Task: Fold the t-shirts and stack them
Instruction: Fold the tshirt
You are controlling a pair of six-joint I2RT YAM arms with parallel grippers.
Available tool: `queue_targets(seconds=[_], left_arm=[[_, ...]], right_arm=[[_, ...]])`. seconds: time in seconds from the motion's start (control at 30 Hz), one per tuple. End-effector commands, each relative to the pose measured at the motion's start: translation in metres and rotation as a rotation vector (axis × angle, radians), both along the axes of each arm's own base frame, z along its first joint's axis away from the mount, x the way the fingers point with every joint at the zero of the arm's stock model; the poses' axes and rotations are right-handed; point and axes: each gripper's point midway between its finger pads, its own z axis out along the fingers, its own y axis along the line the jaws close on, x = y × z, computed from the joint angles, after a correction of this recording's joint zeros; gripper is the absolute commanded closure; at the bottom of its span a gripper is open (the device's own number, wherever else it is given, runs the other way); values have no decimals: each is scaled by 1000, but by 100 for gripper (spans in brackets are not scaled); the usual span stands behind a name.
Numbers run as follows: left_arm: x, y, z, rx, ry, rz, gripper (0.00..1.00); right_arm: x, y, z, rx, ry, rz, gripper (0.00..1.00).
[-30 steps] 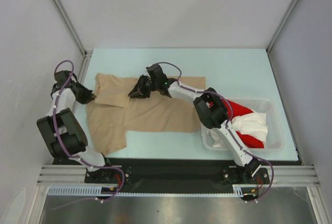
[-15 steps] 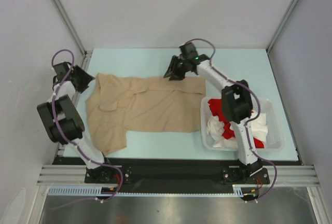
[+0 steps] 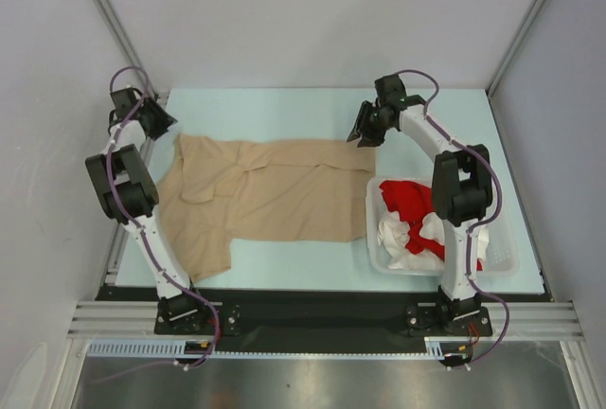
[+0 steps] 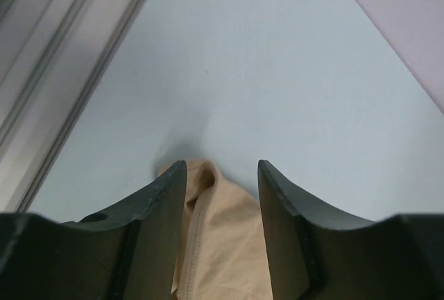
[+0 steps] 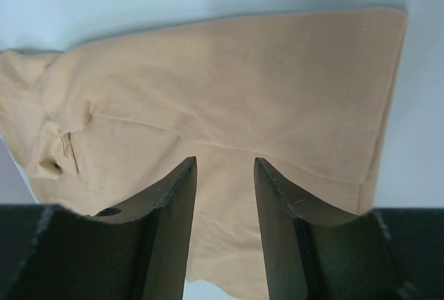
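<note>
**Pale blue table (image 3: 284, 111): beige t-shirt (image 3: 284, 191) spread flat**

The left gripper (image 4: 220, 168) is held near the shirt's far-left corner and the right gripper (image 5: 223, 164) above its far-right edge. Both are held with fingers apart, and nothing is clamped. Red t-shirt (image 3: 405, 199) and white t-shirt (image 3: 402, 239) are heaped in the lattice basket (image 3: 502, 224).

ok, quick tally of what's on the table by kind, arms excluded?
beige t-shirt: 1, spread flat
white lattice basket: 1
red garment in the basket: 1 at least
white garment in the basket: 1 at least
Total: 4 at least; the basket pile is crumpled, so its pieces cannot be separated.
</note>
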Motion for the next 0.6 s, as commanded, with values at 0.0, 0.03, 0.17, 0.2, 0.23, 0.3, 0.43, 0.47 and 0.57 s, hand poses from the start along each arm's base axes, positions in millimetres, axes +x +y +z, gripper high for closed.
queue_targets(seconds=[0.0, 0.03, 0.17, 0.2, 0.23, 0.3, 0.43, 0.47, 0.57], left_arm=[[-9, 8, -4, 2, 100, 82, 52], [-12, 4, -6, -25, 113, 84, 52], [-14, -6, -13, -61, 131, 65, 55], [-15, -8, -15, -67, 135, 61, 56], [-14, -11, -15, -78, 126, 44, 57], [-13, -15, -19, -88, 131, 32, 55], [-11, -19, -25, -114, 134, 13, 51], [-10, -22, -25, -123, 129, 5, 50], [-7, -24, -26, -139, 125, 0, 50]], right_arm=[[10, -19, 22, -14, -59, -24, 55], [12, -22, 23, -13, -62, -31, 55], [13, -28, 21, -20, -58, -43, 55], [12, -28, 20, -21, -55, -43, 56], [11, -26, 19, -17, -50, -41, 56], [11, -26, 17, -20, -45, -42, 55], [8, -24, 12, -33, -34, -38, 56], [8, -24, 11, -37, -31, -35, 56], [6, -26, 0, -68, -12, -31, 56]])
